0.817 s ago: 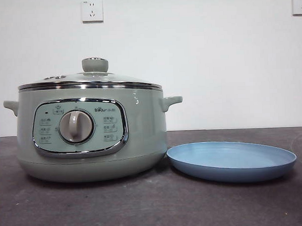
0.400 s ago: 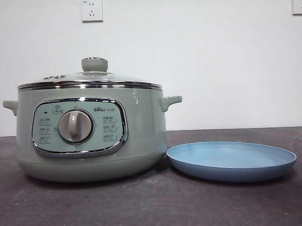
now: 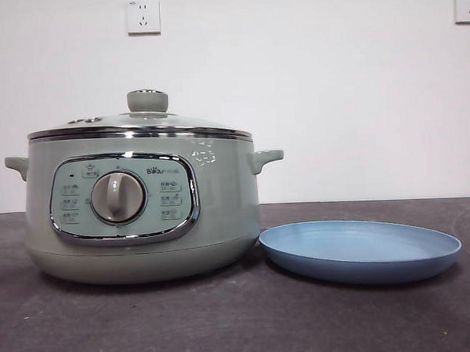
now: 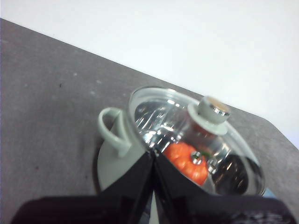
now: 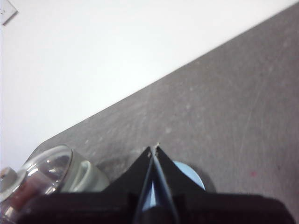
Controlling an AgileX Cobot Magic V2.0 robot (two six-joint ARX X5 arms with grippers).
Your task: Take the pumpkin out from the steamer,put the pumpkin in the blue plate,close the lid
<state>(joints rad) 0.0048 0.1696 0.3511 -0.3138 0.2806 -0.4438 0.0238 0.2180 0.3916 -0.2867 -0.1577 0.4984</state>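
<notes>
Glass lid closed on steamer; we judge it rigid, fragile, slippery; best hold is knob. Pumpkin inside under lid, likely light. Blue plate beside steamer on tabletop. Left gripper, right gripper: fingers pressed together, holding nothing.

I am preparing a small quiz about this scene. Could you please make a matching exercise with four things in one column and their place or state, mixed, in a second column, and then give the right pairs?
Things:
1. pumpkin
2. lid
3. blue plate
4. left gripper

Places or states:
A. bare, on the table beside the steamer
B. closed on the steamer
C. shut, in front of the steamer
D. inside the steamer, under the glass

Pairs: 1-D, 2-B, 3-A, 4-C
</notes>
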